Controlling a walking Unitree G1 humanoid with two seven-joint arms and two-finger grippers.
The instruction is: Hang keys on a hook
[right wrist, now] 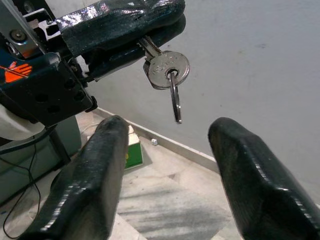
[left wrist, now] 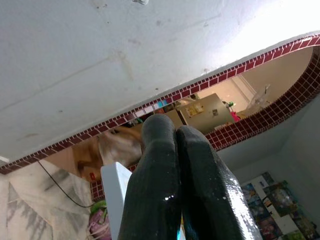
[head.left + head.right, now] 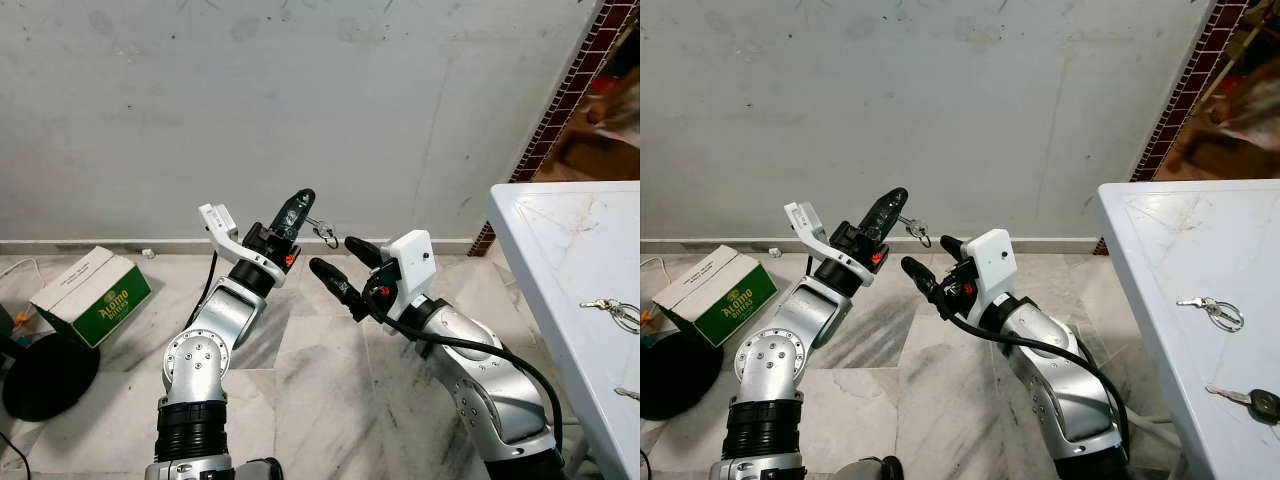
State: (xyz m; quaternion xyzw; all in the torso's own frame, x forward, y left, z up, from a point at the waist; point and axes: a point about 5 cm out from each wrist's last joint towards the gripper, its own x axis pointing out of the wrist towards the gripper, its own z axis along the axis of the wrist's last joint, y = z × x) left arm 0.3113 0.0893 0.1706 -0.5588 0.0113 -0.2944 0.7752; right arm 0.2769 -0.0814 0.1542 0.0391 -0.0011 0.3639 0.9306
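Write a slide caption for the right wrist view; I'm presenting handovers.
Left gripper pinches a silver key with its ring dangling, above the open right gripper.

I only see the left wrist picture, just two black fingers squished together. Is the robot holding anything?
Observer: Yes, the left gripper pinches a silver key, with a ring hanging from it.
Operator: Where's the other hand?
Observer: The right gripper is open, just below the key.
Operator: Are there more keys?
Observer: Yes, a key bunch lies on the white table to the robot's right.
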